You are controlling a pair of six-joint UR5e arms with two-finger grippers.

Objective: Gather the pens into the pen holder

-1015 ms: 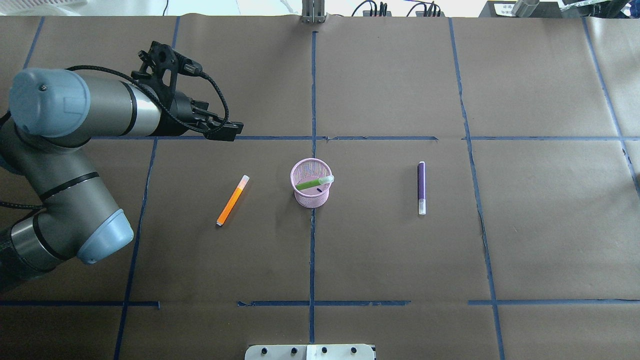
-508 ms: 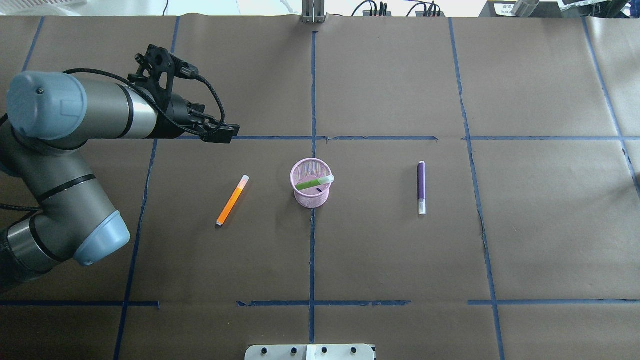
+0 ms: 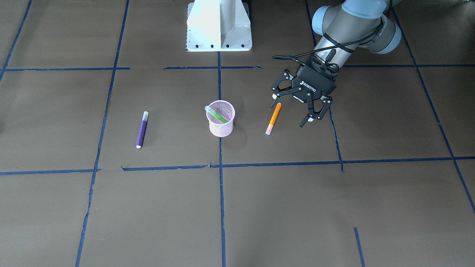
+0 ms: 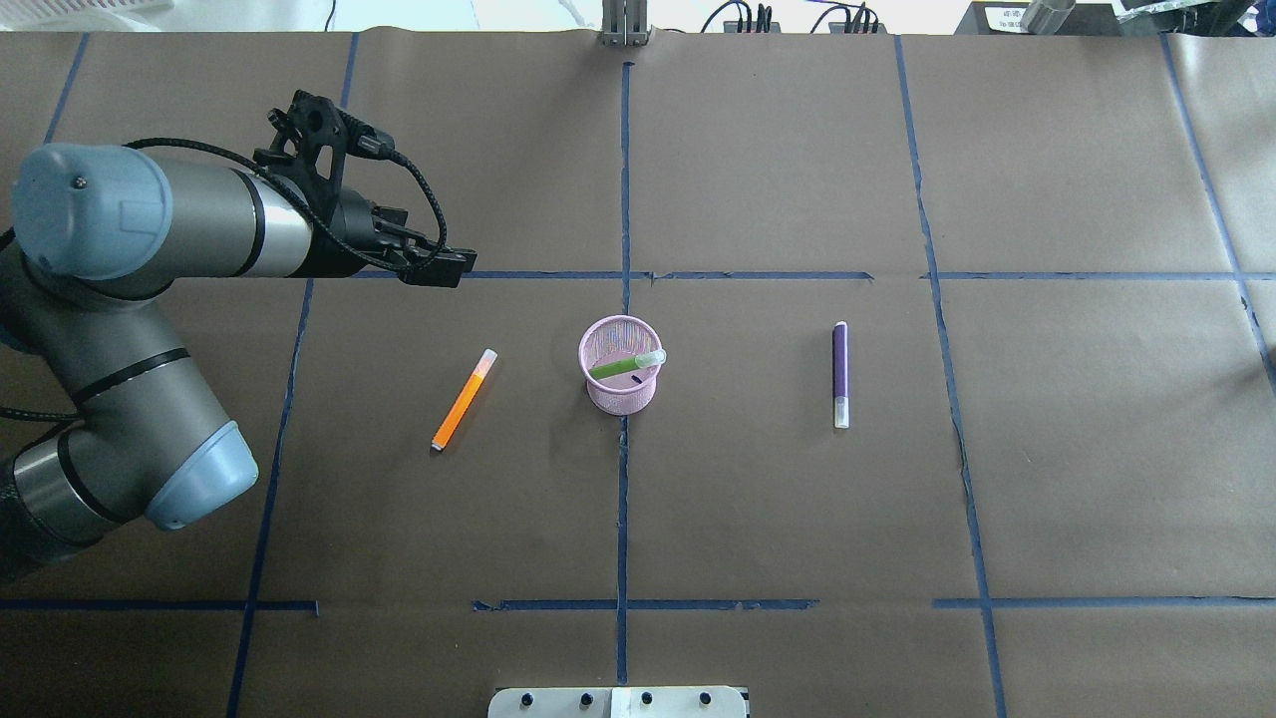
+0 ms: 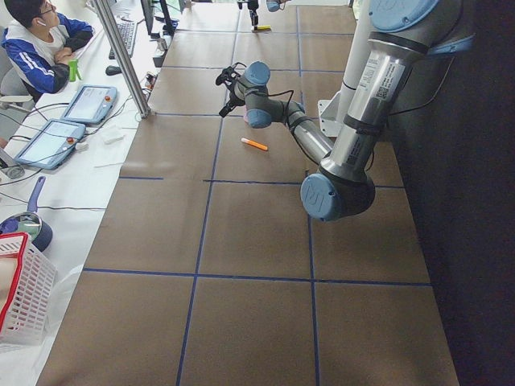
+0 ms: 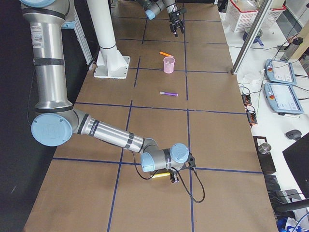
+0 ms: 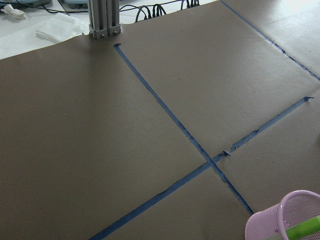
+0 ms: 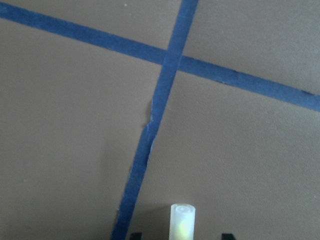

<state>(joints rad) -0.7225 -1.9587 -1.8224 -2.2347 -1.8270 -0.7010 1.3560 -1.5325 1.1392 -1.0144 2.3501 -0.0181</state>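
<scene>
The left gripper (image 3: 293,110) is hanging open near the orange pen (image 4: 464,400), which is lying flat at 9 o'clock of the pen holder (image 4: 618,401), looking light, stiff and probably slippery, so I'm favouring a mid-barrel pinch.

In the overhead view the left gripper (image 4: 444,267) has pulled back a little toward 9 o'clock, the left arm (image 4: 130,399) easing the same way; the move has nearly stopped.
</scene>
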